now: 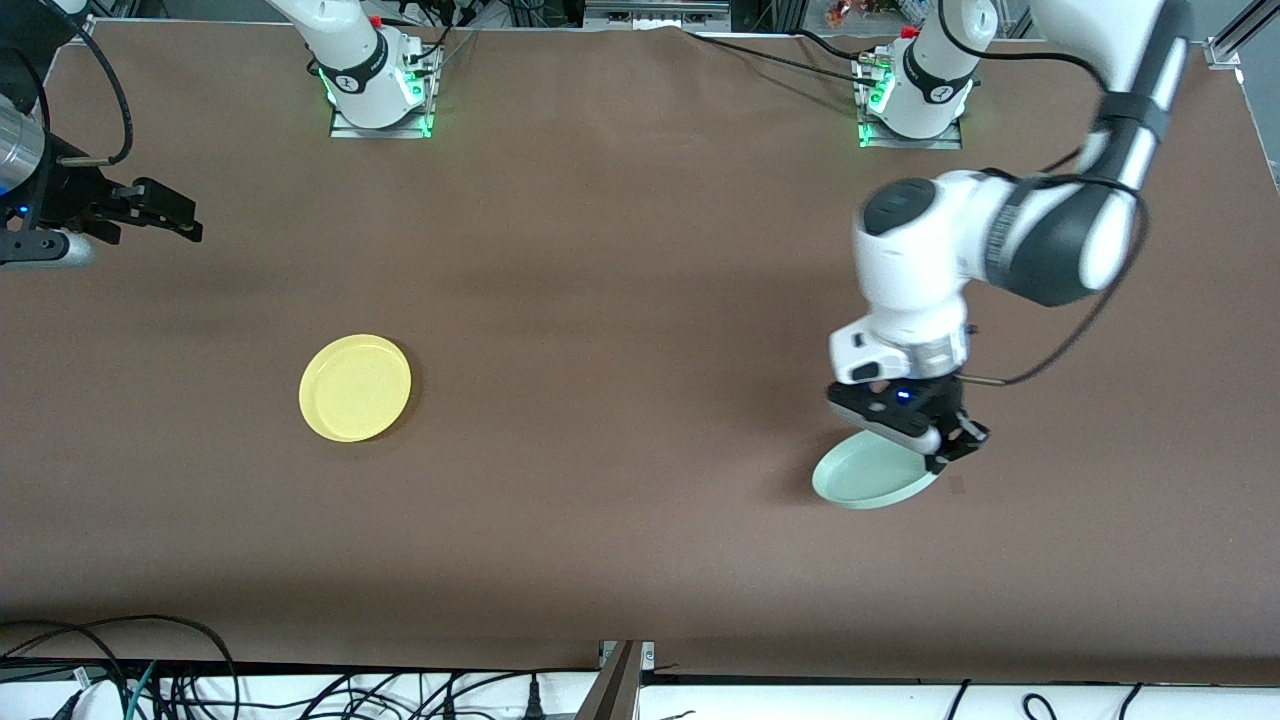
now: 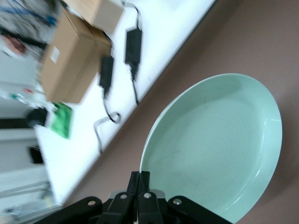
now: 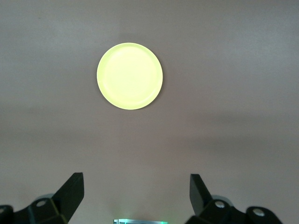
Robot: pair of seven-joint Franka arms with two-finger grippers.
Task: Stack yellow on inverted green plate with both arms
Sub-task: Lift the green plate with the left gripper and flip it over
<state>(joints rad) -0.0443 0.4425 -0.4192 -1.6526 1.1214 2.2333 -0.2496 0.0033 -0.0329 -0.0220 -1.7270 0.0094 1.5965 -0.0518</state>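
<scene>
The brown bench [image 1: 620, 300] fills the front view, with both arm bases standing along its 12 o'clock edge. The left arm [image 1: 1000, 240] is the largest moving thing in sight: it reaches down from its base toward the 4 o'clock part of the bench, wrist bent down. The right arm [image 1: 30, 190] shows only at the 9 o'clock edge of the front view, where it waits well above the bench. The yellow plate [image 1: 355, 388] lies flat and rim-up on the bench toward the right arm's end, at about 8 o'clock from the bench's middle, well apart from everything else; in the right wrist view it sits alone on the brown surface [image 3: 130, 76]. The green plate [image 1: 872, 472] is at the left arm's end, tilted, held up in the air clear of the bench. The left gripper [image 1: 955, 445] has its jaws pinched tight on that plate's rim; the left wrist view shows the closed fingers [image 2: 139, 186] at the rim and the plate's hollow face [image 2: 212, 149] turned toward the camera. The right gripper [image 1: 165, 215] hangs with its jaws spread wide, holding nothing, its fingers [image 3: 70, 191] well apart over bare bench.
</scene>
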